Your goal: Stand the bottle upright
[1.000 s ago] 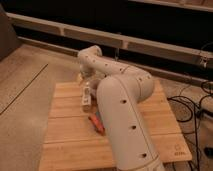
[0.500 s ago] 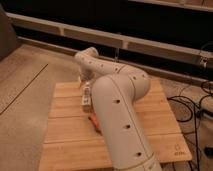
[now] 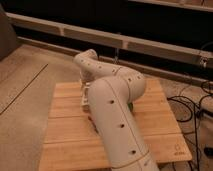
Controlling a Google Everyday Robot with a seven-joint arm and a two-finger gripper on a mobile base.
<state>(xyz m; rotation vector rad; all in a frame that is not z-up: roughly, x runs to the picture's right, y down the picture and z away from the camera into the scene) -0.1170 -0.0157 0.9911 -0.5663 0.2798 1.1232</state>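
My white arm [image 3: 116, 110] reaches from the front right across the wooden table [image 3: 65, 127] to its far left part. The gripper [image 3: 85, 81] is at the arm's far end, low over the table and mostly hidden by the wrist. Just below it a small whitish bottle [image 3: 85, 97] peeks out at the arm's left edge. It touches or nearly touches the gripper. Only a sliver of the bottle shows, so I cannot tell whether it stands or leans.
A bit of the orange packet [image 3: 91, 120] shows under the arm's left side. A green sliver of a bowl [image 3: 131, 106] shows at the arm's right. Cables [image 3: 192, 107] lie on the floor to the right. A dark wall rail runs behind the table.
The arm has swung further left and forward over the table. It now covers more of the bottle and most of the orange packet.
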